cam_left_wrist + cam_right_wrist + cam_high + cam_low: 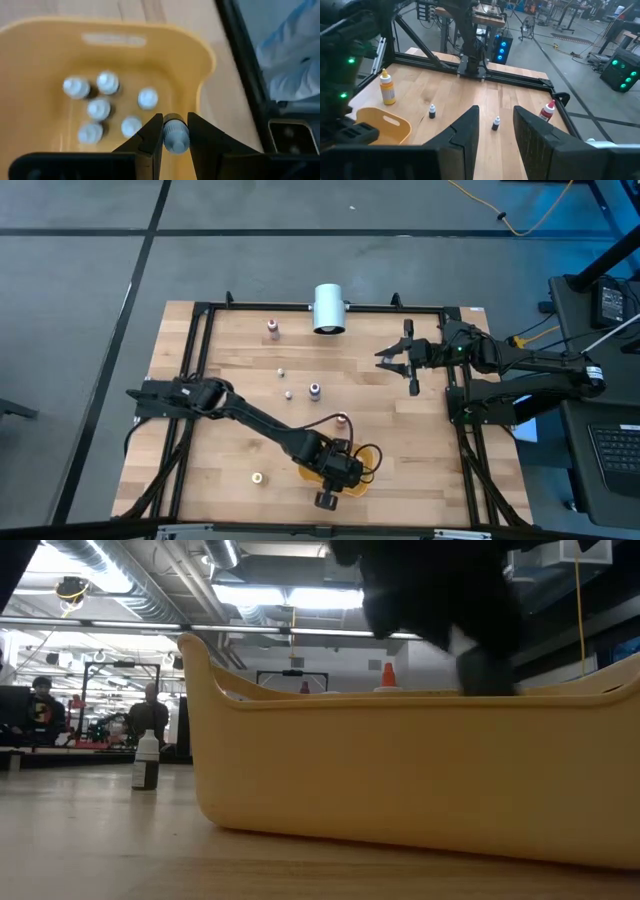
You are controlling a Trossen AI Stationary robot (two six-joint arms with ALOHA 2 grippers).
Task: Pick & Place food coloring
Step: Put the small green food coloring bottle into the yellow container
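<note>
Held between the two dark fingers of the left pincer (175, 135), one small food coloring bottle (175, 137) was gripped by its sides, whitish cap toward the wrist, its long axis roughly vertical. It hung directly above the orange tray (202, 60), close to one wall, with six like bottles (99, 108) standing on the tray floor beside it. The coming move would appear to be a straight descent and release. Several bottles remained loose on the bench (230, 430), one (314, 390) midway between the arms. The right pincer (409, 360) waited over the far right of the bench, parted and holding nothing.
</note>
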